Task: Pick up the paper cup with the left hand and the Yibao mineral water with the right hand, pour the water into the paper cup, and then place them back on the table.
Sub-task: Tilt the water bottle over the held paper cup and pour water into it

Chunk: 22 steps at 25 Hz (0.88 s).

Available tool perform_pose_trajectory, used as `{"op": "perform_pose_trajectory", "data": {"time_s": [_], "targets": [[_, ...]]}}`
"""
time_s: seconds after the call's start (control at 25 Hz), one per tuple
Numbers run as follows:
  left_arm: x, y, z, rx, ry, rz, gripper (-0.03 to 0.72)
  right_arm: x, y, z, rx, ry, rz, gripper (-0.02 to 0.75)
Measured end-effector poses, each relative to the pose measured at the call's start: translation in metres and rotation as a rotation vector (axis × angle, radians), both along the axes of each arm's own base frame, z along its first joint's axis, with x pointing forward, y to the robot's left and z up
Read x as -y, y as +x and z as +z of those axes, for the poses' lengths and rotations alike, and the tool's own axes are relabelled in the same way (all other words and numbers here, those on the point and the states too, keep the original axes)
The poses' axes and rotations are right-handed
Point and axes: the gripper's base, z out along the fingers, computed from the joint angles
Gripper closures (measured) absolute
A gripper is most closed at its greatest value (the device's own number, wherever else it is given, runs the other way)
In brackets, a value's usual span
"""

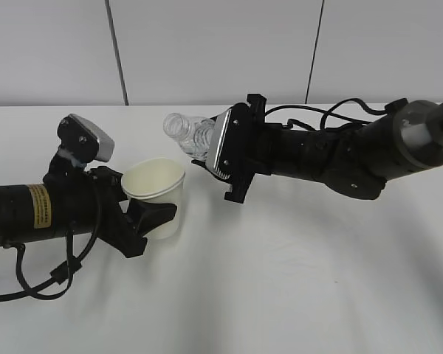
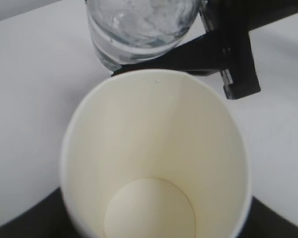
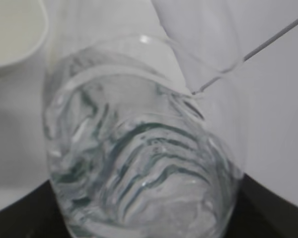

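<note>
My left gripper (image 1: 153, 215) is shut on the off-white paper cup (image 1: 157, 194) and holds it upright; its inside looks dry in the left wrist view (image 2: 154, 163). My right gripper (image 1: 207, 147) is shut on the clear ribbed Yibao bottle (image 1: 186, 134), tipped nearly level with its open mouth pointing left, just above and behind the cup's rim. The bottle's body shows at the top of the left wrist view (image 2: 139, 25). It fills the right wrist view (image 3: 144, 148), with water visible inside. No green label is seen on the bottle.
The white table (image 1: 303, 280) spreads under both arms. A grey panelled wall (image 1: 207, 44) stands behind. The left arm's black cable (image 1: 37, 287) loops over the table at the front left.
</note>
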Motion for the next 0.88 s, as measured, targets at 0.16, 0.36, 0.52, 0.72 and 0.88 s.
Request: {"op": "perform_pose_trajectory", "data": {"time_s": [0.16, 0.36, 0.52, 0.72, 0.88], "targets": [[0.0016, -0.0015, -0.0012, -0.005, 0.014, -0.012, 0.276, 0.0006, 0.0009, -0.0006, 0.07, -0.063, 0.017, 0.26], [0.009, -0.0059, -0.0023, -0.01, 0.028, -0.04, 0.276, 0.0009, 0.0013, -0.0007, 0.131, -0.121, 0.038, 0.26], [0.0092, -0.0061, -0.0031, -0.016, 0.035, -0.035, 0.276, 0.0013, 0.0019, -0.0011, 0.186, -0.173, 0.053, 0.26], [0.0091, -0.0059, -0.0031, -0.017, 0.034, -0.031, 0.276, 0.0024, 0.0033, -0.0003, 0.247, -0.225, 0.055, 0.26], [0.0082, -0.0052, -0.0036, -0.025, 0.038, -0.014, 0.276, 0.0015, 0.0032, 0.0016, 0.304, -0.25, 0.076, 0.26]]}}
